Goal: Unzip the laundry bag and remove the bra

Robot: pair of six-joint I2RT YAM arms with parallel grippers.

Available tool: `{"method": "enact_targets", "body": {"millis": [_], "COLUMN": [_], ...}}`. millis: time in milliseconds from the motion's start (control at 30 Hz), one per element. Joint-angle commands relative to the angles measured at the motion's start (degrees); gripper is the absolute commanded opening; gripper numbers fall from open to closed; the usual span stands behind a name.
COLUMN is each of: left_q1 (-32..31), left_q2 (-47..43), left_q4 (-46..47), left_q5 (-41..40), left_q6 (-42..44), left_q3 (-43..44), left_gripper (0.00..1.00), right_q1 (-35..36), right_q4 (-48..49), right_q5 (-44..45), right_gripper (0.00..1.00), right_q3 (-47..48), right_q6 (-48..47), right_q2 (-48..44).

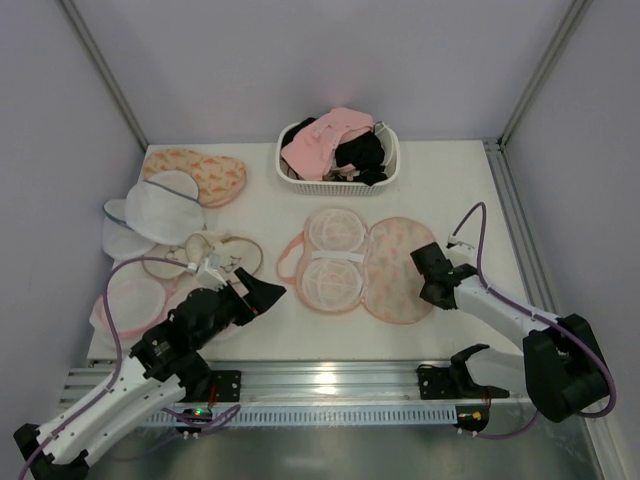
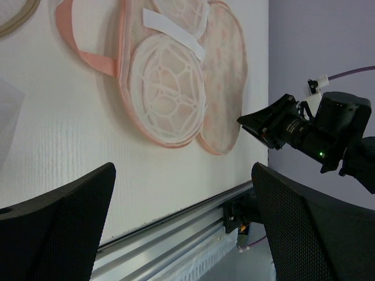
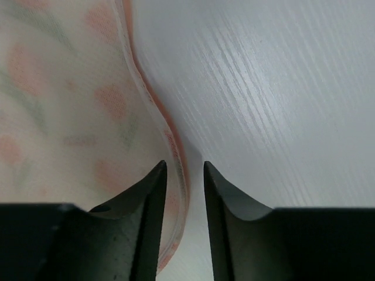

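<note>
on the middle of the bench (image 1: 450,190) the laundry bag (image 1: 395,270) lies opened flat, printed half to the right. the right fingers (image 3: 149,199) straddle its pink rim (image 3: 176,146), narrowly apart; whether they pinch it i cannot tell. the left fingers (image 2: 58,228) hang wide apart beside the bag.

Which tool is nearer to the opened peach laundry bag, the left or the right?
Right. The right tool straddles the right rim of the laundry bag; the left tool hangs open beyond the bag's left side, apart from it.
</note>
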Motion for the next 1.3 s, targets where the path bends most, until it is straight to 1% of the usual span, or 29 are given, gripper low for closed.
{"method": "enact_targets", "body": {"millis": [0, 33, 67, 200, 233, 333, 367, 400, 600, 700, 733, 833, 867, 933, 1000, 1033, 1100, 1167, 1200, 1233, 1267], "left_q1": [0.25, 0.25, 0.17, 0.25, 0.17, 0.25, 0.17, 0.25, 0.17, 0.25, 0.25, 0.25, 0.25, 0.25, 0.17, 0.17, 0.17, 0.17, 0.17, 0.25, 0.17], "left_q2": [-0.91, -1.17, -1.17, -0.39, -0.12, 0.93, 1.2, 1.29, -0.29, -1.17, -1.17, -1.09, -1.0, -0.91, -0.65, -0.47, -0.38, -0.29, -0.38, -0.56, -0.73], "left_q4": [1.01, 1.01, 1.18, 1.89, 1.98, 2.77, 2.94, 2.86, 1.72, 1.19, 1.1, 1.01, 1.01, 1.19, 1.71, 1.89, 2.24, 2.33, 2.33, 2.5, 2.59], "left_q5": [-0.65, -0.74, -0.92, -0.83, -0.83, -0.39, -0.39, -0.39, -1.0, -1.01, -1.01, -1.09, -1.01, -1.01, -0.92, -0.83, -0.57, -0.57, -0.65, -0.74, -0.66], "left_q6": [0.69, 0.6, 0.43, 0.34, 0.42, 0.34, 0.34, 0.42, 0.43, 0.34, 0.34, 0.6, 0.6, 0.69, 0.69, 0.78, 0.78, 0.86, 0.86, 0.86, 0.78], "left_q3": [0.1, 0.01, -0.07, -0.08, -0.07, -0.07, 0.01, 0.1, 0.1, -0.07, 0.01, 0.28, 0.54, 0.45, 0.45, 0.37, 0.54, 0.63, 0.54, 0.45, 0.45], "left_gripper": [1.0, 0.99, 1.0, 0.99, 0.99, 0.99, 0.99, 0.99, 0.99, 0.99, 0.99, 1.0, 0.99, 0.99, 0.99, 0.99, 0.99, 0.99, 0.99, 0.99, 0.99], "right_q1": [0.26, 0.26, 0.26, 0.35, 0.35, 0.26, 0.26, 0.26, 0.27, 0.35, 0.35, 0.26, 0.35, 0.27, 0.26, 0.35, 0.35, 0.35, 0.35, 0.35, 0.35], "right_q4": [4.42, 4.69, 5.04, 4.78, 4.78, 4.96, 5.04, 5.13, 3.11, 1.09, -0.91, -6.36, -7.86, -10.76, -11.48, -11.48, -12.09, -9.91, -7.99, -6.92, -6.04], "right_q5": [-0.23, -0.32, -0.41, -0.59, -0.67, -1.03, -1.03, -0.94, 0.73, 2.39, 3.18, 8.1, 9.24, 11.62, 11.81, 11.54, 11.02, 4.8, 1.73, -2.04, -9.83], "right_gripper": [0.32, 0.27, 0.25, 0.23, 0.21, 0.11, 0.05, 0.04, 0.04, 0.04, 0.04, 0.04, 0.04, 0.04, 0.04, 0.04, 0.04, 0.04, 0.04, 0.04, 0.04], "right_q3": [-1.4, -1.67, -1.93, -2.28, -2.2, -1.93, -1.84, -1.76, -1.67, -1.32, -0.88, 2.72, 5.42, 8.16, 12.12, 13.35, 17.3, 20.46, 21.52, 23.28, 24.16], "right_q6": [3.26, 3.35, 3.35, 3.35, 3.27, 2.48, 2.48, 2.3, 2.39, 2.13, 1.95, 0.2, -0.68, -3.75, -6.3, -9.1, -11.4, -18.85, -21.23, -25.69, -27.22], "right_q2": [0.04, -0.05, -0.49, -0.75, -0.58, 0.03, 0.3, 0.47, -1.89, -7.07, -10.65, -15.85, -18.66, -20.7, -22.8, -23.08, -22.91, -22.12, -20.11, -18.61, -16.94]}}
